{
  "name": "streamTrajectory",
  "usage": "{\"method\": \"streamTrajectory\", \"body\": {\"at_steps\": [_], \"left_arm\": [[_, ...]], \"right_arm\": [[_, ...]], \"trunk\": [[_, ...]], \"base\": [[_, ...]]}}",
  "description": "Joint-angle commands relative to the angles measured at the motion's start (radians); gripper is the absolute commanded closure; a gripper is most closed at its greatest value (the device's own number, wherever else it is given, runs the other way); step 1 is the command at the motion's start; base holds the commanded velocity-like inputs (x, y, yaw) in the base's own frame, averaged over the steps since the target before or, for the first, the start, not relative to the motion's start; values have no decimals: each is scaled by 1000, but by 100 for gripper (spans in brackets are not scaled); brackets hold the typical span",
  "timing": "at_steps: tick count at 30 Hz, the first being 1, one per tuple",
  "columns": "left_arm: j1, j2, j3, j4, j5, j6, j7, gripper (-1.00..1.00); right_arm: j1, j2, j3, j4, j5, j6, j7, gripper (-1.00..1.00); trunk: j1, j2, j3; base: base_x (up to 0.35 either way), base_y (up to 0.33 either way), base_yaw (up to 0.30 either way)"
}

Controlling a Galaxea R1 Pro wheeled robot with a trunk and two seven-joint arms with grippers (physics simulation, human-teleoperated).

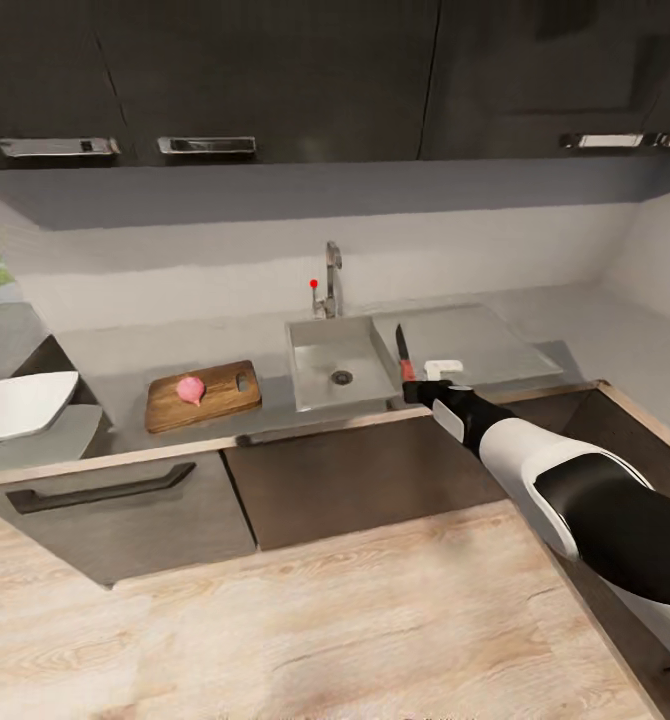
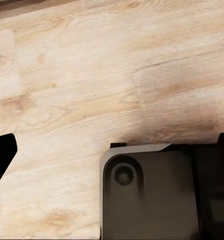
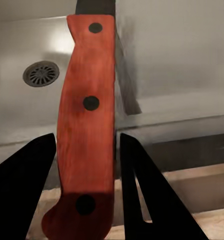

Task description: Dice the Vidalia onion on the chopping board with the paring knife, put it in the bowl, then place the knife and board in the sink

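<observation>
Here right fingers (image 3: 84,165) flank riveted red paring knife (image 3: 86,120) handle, seemingly clamped; left fingers (image 2: 1,157) undeterminable.

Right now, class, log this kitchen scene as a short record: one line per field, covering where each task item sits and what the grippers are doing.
onion: Vidalia onion whole, resting on chopping board
board: on countertop, beside sink
knife: paring knife between the right gripper fingers, near the sink's right rim
bowl: bowl at countertop's far left
left gripper: state unclear
</observation>
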Motion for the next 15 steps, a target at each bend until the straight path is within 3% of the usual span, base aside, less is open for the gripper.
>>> {"method": "streamTrajectory", "body": {"at_steps": [1,5,15], "left_arm": [[0,2,-7,-1,10,-3,7,-100],[0,2,-7,-1,10,-3,7,-100],[0,2,-7,-2,10,-3,7,-100]], "right_arm": [[-1,0,8,0,-9,4,1,100],[-1,0,8,0,-9,4,1,100],[-1,1,8,0,-9,4,0,100]], "trunk": [[0,-2,-1],[0,-2,4],[0,-2,15]], "base": [[-227,232,222],[-179,251,222],[-13,294,222]]}}
